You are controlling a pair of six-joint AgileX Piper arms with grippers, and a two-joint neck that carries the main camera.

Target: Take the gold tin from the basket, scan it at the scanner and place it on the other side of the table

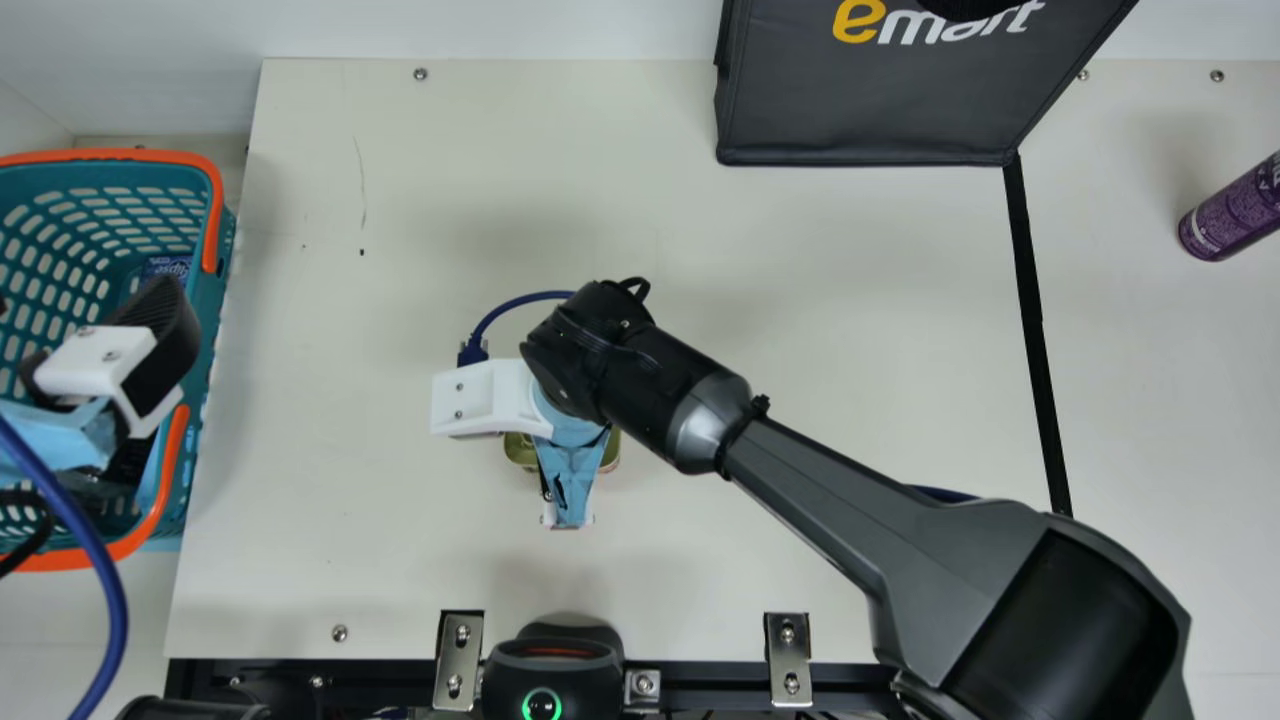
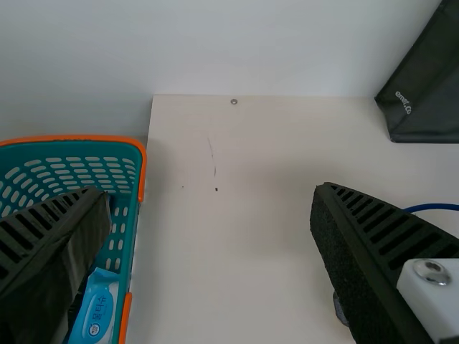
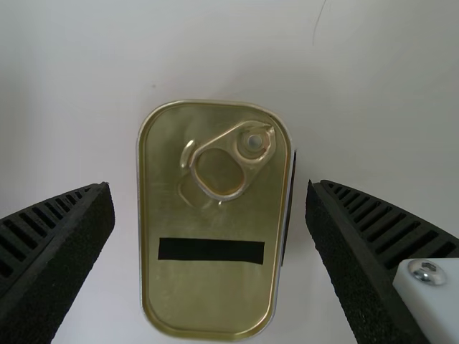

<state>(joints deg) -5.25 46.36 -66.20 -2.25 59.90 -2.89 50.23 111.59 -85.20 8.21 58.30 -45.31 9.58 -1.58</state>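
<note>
Your right gripper [image 1: 568, 480] is hovering above the gold tin [image 1: 520, 450] toward the tabletop's [image 1: 380, 500] near edge, fingers [image 3: 72, 244] standing apart, flanking it untouched; your left gripper [image 1: 150, 375], likewise parted, is hanging over the basket [image 1: 213, 200].

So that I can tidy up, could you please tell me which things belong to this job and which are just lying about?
Belong to the job:
gold tin
basket
scanner

Just lying about:
black bag
purple container
blue pack in the basket
</note>
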